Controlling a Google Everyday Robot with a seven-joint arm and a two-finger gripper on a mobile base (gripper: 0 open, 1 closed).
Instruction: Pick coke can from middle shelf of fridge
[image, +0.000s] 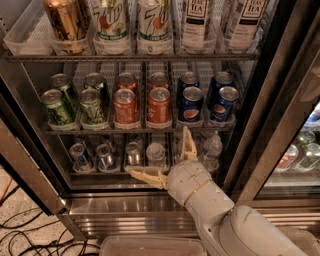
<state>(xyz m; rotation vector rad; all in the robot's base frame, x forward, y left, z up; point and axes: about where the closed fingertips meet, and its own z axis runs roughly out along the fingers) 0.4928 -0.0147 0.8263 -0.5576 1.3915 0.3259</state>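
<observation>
Red coke cans stand in the two centre lanes of the middle shelf (135, 131), a wire rack with clear lane trays. The front two are the left coke can (125, 106) and the right coke can (159, 106), with more red cans behind them. My gripper (156, 150) is open in front of the bottom shelf, below the coke cans. One finger (142, 175) points left and the other finger (188, 146) points up, its tip reaching the middle shelf's front bar. The fridge (150, 205) has a steel base and its door stands open.
Green cans (57, 106) fill the left lanes and blue Pepsi cans (191, 103) the right lanes. Tall bottles (152, 25) stand in white bins on the rack above. Small cans and bottles (132, 152) sit on the bottom shelf. Cables (20, 232) lie on the floor at the left.
</observation>
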